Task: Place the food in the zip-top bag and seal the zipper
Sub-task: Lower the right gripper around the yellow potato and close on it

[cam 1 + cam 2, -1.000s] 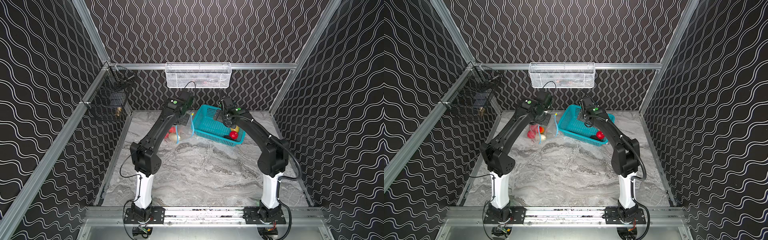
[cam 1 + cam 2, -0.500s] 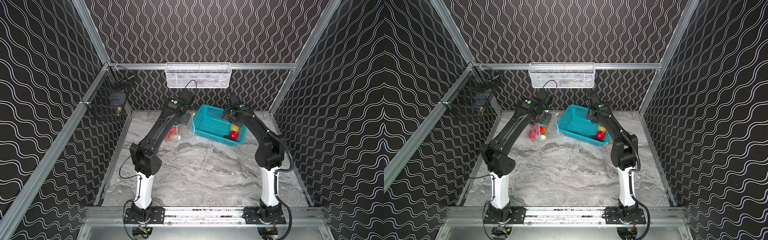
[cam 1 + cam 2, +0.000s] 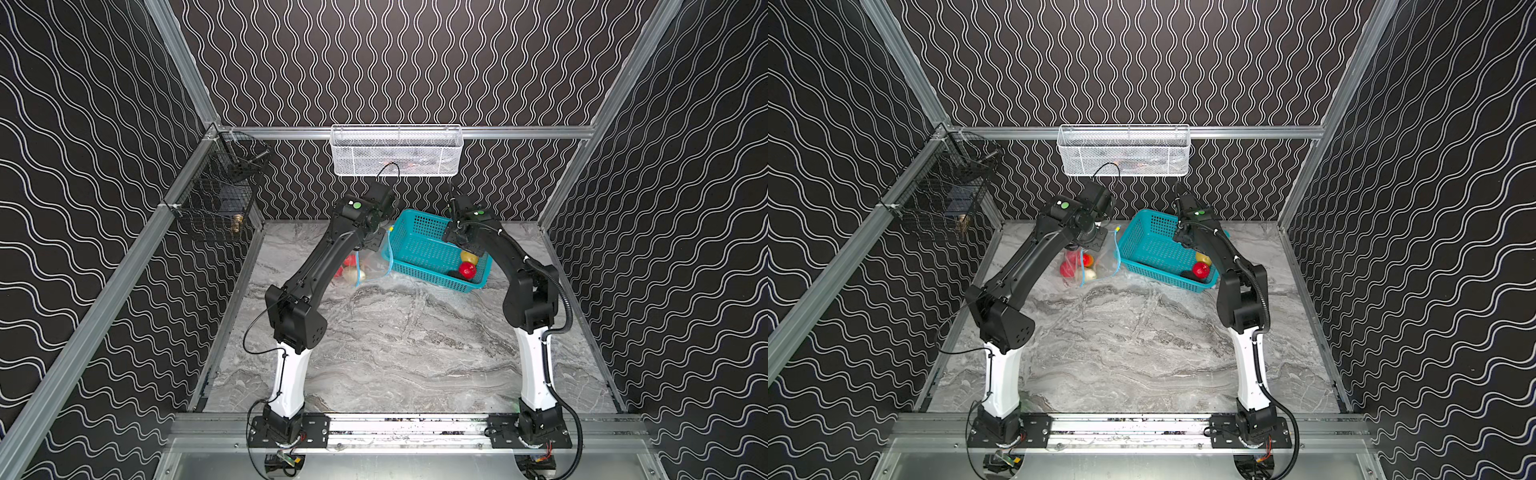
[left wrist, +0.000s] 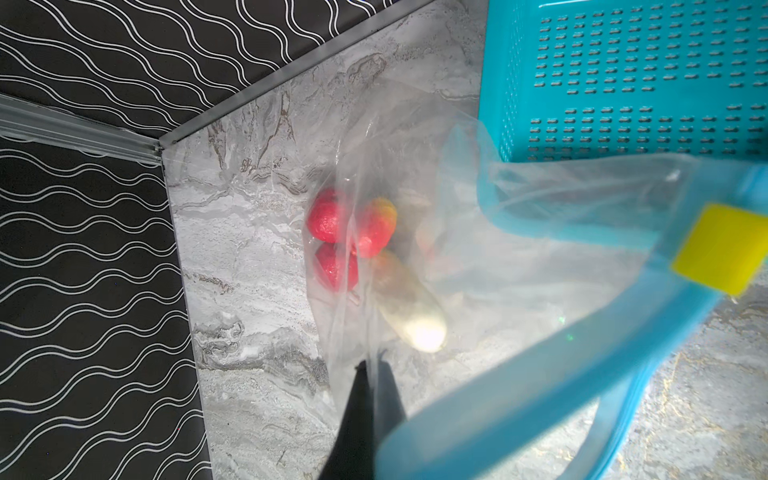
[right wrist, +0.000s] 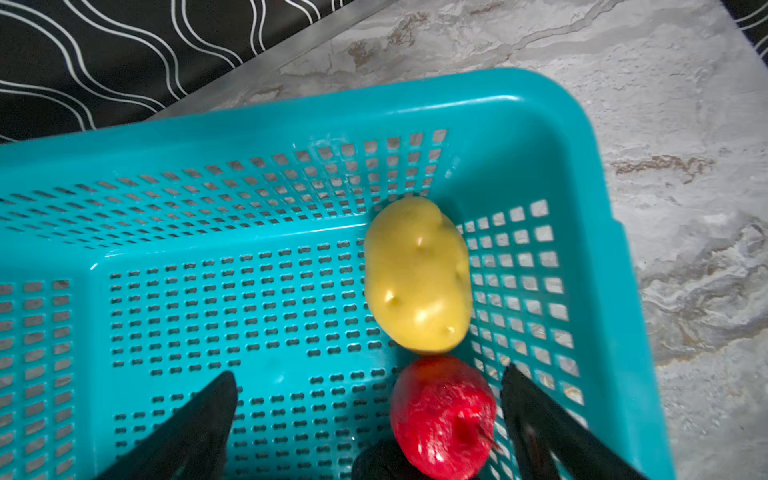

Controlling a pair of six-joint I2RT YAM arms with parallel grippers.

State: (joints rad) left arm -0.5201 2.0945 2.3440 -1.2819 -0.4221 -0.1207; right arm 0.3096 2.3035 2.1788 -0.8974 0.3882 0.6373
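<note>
The clear zip-top bag (image 4: 478, 232) lies left of the teal basket (image 3: 419, 249) in both top views. Its light blue zipper (image 4: 540, 390) runs along the gaping mouth, with the yellow slider (image 4: 719, 249) at one end. Inside the bag lie three red round foods (image 4: 332, 266) and a white-green long one (image 4: 411, 307). My left gripper (image 4: 370, 372) is shut on the bag's clear wall near the mouth. My right gripper (image 5: 369, 374) hangs open inside the basket. A red fruit (image 5: 442, 415) sits between its fingers, close to one of them. A yellow potato (image 5: 415, 274) and a dark elongated piece (image 3: 455, 275) lie beside it.
A white mesh basket (image 3: 397, 149) hangs on the back wall above both wrists. A black wire basket (image 3: 216, 203) is fixed to the left rail. The teal basket (image 3: 1150, 245) stands close to the back wall, with marbled tabletop (image 3: 395, 332) in front.
My right gripper has moved along the basket toward its right end, to the potato and the red fruit. The left gripper and the bag have shifted slightly to the right.
</note>
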